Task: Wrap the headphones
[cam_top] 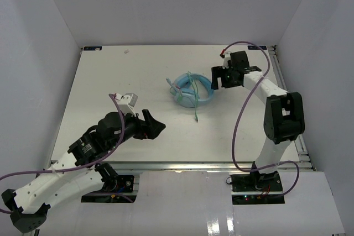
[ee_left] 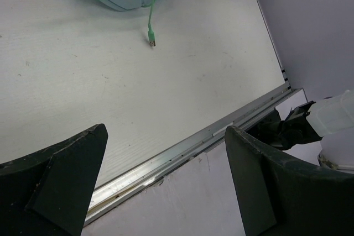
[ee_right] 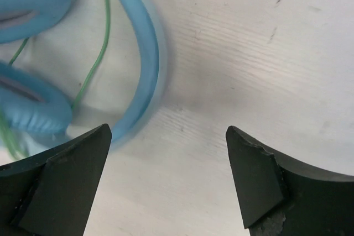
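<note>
Headphones (cam_top: 185, 101) lie folded in a ring on the table (cam_top: 110, 70), a little right of centre in the far half. The cable (ee_left: 151, 17) crosses over the cups in a few green strands. A short tail hangs off the near side and ends in the plug (ee_left: 151, 42), which rests loose on the bare surface. By my judgement you are near the end of the wrap, and that tail is what's left.

To finish it well, take the tail close to the plug, not mid-strand, so you don't drag the loops already laid. Lift it only enough to clear the surface, carry it over a cup and tuck it under a strand. Steady the ring with the other arm, because the headphones look light and will likely slide if you pull on the cable alone.

Your right gripper (ee_right: 167, 134) hangs just beside the headband (ee_right: 145, 53), on its outer side, pointed down at the table. Its jaws are spread wide and hold nothing, so it is well placed to pin the band. Your left gripper (ee_left: 166, 131) sits high over the near part of the table, well apart from the headphones, jaws likewise wide and empty. The plug lies between it and the ring, so the left is your natural pick for the tail.
</note>
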Available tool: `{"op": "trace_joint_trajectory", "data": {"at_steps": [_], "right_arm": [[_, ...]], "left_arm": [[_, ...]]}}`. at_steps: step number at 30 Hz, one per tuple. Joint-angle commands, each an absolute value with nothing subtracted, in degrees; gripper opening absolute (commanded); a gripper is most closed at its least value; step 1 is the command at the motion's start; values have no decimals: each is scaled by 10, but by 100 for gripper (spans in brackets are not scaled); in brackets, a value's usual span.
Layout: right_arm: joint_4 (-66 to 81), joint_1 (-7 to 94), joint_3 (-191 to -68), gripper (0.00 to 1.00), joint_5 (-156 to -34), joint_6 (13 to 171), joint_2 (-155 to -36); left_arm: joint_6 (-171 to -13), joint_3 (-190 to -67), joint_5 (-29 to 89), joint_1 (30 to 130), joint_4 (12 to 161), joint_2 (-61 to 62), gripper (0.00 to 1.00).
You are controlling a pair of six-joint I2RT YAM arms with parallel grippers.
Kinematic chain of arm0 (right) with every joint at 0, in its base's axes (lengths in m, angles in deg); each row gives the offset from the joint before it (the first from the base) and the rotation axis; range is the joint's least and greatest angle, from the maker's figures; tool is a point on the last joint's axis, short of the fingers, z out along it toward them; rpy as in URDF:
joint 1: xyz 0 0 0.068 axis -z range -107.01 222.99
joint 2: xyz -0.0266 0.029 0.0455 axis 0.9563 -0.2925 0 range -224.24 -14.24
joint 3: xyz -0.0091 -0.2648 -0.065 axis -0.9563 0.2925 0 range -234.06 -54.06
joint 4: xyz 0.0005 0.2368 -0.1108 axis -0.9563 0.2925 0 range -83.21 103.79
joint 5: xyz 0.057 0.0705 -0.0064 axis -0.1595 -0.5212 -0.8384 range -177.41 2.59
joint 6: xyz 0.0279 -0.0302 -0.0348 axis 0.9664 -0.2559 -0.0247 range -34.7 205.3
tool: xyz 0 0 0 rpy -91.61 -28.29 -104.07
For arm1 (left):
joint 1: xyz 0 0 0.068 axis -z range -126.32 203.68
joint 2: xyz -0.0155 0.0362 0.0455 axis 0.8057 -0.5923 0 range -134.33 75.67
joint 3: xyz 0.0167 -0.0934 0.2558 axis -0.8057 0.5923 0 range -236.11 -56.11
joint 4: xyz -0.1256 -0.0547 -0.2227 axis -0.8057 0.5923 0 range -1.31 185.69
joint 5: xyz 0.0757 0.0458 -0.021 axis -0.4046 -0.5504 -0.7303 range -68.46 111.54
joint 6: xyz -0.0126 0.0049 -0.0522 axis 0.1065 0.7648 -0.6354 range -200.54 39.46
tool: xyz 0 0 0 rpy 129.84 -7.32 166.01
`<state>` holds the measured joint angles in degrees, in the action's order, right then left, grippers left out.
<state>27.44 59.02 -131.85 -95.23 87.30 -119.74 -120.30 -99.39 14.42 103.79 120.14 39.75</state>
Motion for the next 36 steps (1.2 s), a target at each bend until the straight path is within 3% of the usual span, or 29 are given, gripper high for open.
{"op": "trace_joint_trajectory", "data": {"at_steps": [1,7,14,24,36], "right_arm": [[279,604,-1256,90,-1025,723,-1065],[214,604,-1058,90,-976,693,-832],[189,610,-935,90,-878,732,-566],[210,654,-890,90,-867,776,-529],[155,674,-852,90,-862,798,-531]], "left_arm": [[-1179,-1018,123,1040,1194,395,98],[-1131,-1015,131,1040,1167,380,98],[-1020,-997,146,1039,1151,367,98],[-986,-917,107,1039,1138,435,98],[-982,-916,99,1039,1135,438,98]]}}
